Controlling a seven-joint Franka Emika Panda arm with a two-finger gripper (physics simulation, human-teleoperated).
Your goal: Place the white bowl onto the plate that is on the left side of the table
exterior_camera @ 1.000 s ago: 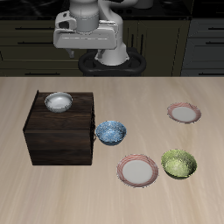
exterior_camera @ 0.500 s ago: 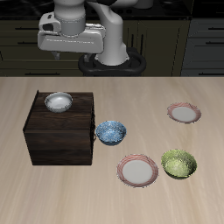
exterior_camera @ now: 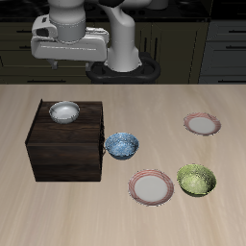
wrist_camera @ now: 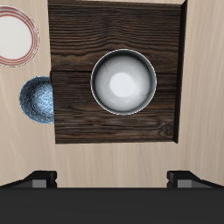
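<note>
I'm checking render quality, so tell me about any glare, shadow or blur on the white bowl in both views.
Wrist view: the white bowl is sharp, with a soft bright patch in its centre and a darker ring inside the rim. Exterior view: the bowl is small but unblurred, and the wooden box under it has a darker, shaded front face.

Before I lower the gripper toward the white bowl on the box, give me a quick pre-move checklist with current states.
1. Small glossy white bowl sits upright on the dark brown wooden box: ok.
2. Bowl empty, nothing on it: ok.
3. Two-finger gripper open, holding nothing: ok.
4. Gripper centred over bowl: not ok; bowl lies off the line between the fingertips.
5. Pale pink-rimmed plate bare, ready for the bowl: ok.
6. Blue speckled bowl beside the box, clear of the descent: ok.
</note>
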